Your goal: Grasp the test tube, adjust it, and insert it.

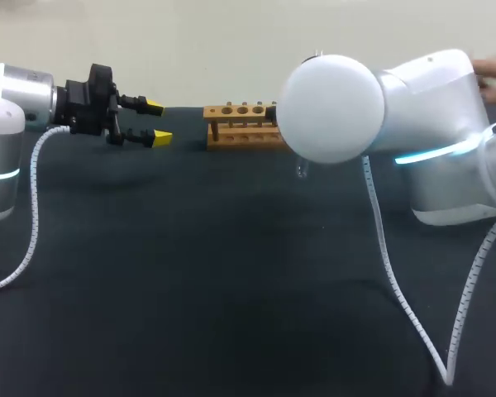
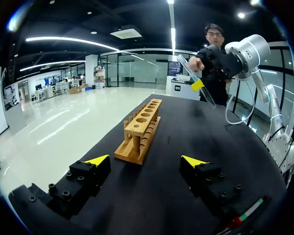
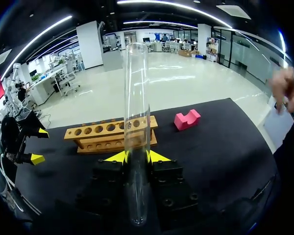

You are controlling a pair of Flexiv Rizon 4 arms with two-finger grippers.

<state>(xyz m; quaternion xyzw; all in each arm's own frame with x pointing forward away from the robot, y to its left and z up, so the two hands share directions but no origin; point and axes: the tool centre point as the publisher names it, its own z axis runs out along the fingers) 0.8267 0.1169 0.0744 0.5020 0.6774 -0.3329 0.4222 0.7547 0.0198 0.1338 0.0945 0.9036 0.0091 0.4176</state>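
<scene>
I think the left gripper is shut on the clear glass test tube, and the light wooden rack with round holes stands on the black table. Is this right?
Not quite. It is the right gripper that is shut on the clear glass test tube, as the right wrist view shows. The left gripper is open, with nothing between its fingers. The light wooden rack with round holes does stand on the black table.

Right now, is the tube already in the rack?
No, the tube is tilted between the fingers of the right tool, and the rack lies apart from it, further ahead on the table.
</scene>
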